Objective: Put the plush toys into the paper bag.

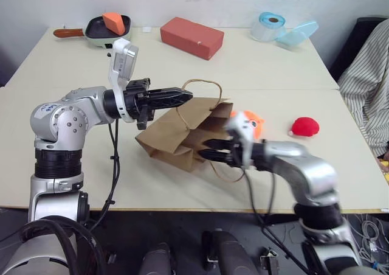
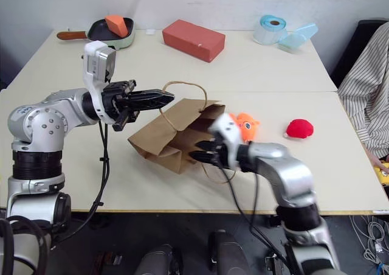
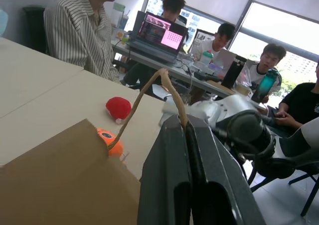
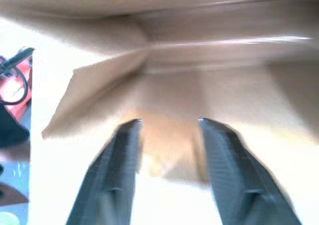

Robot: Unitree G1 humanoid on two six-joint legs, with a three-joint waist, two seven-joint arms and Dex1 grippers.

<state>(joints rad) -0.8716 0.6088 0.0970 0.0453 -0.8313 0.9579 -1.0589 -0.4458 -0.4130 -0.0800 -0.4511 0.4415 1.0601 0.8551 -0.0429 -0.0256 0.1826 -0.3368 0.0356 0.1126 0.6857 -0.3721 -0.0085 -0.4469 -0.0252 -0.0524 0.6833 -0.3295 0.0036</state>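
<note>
right end effector (image 2: 203,153): fingers spread, empty, at the paper bag (image 2: 167,136) mouth | left end effector (image 1: 182,95): pressed together on the cord handle (image 1: 203,83), likely propping the bag open | orange fish (image 2: 248,126) just behind right end effector, red toy (image 2: 299,128) farther right on bench (image 2: 340,184), both outside bag

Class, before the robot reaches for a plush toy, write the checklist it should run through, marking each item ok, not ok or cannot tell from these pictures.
1. Left gripper shut on the paper bag's handle, lifting it: ok.
2. Paper bag mouth open toward the toys: ok.
3. Right gripper open and holding nothing: ok.
4. Orange fish inside the bag: not ok; it lies on the table at the bag's mouth.
5. Red toy inside the bag: not ok; it lies farther off to the right.
6. Bag empty inside: cannot tell.
</note>
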